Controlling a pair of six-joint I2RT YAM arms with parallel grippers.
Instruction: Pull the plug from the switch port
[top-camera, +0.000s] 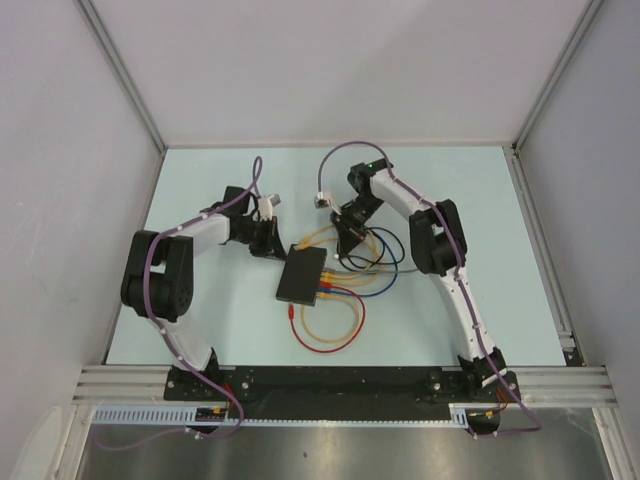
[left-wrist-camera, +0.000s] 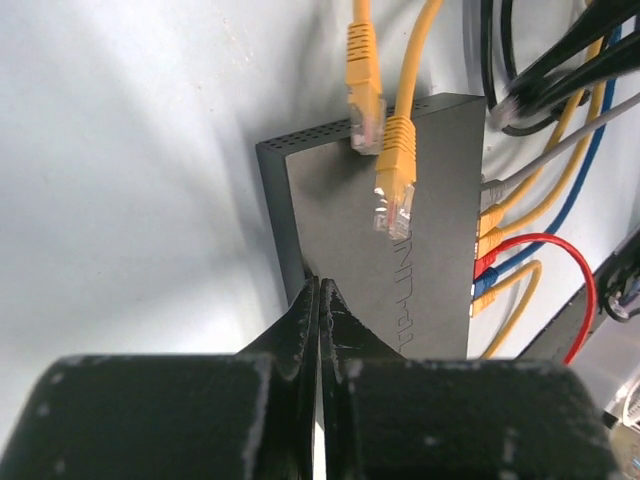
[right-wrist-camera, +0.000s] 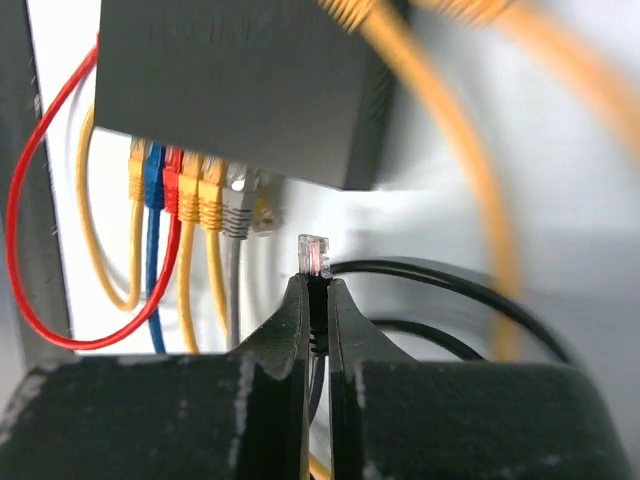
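Our right gripper (right-wrist-camera: 318, 292) is pinching the rigid plug (right-wrist-camera: 313, 252) by its boot, mid-frame below the switch (right-wrist-camera: 230, 80). Our left gripper (left-wrist-camera: 320, 297) is sitting closed, empty.

The switch (top-camera: 303, 274) is lying mid-frame on the table (top-camera: 200, 200), with cables (top-camera: 345, 300) spreading to its right. The left gripper (top-camera: 270, 245) is sitting at its upper left and the right gripper (top-camera: 349, 243) at its upper right, a plug (right-wrist-camera: 313, 253) sitting between its fingertips, just apart from the sockets.
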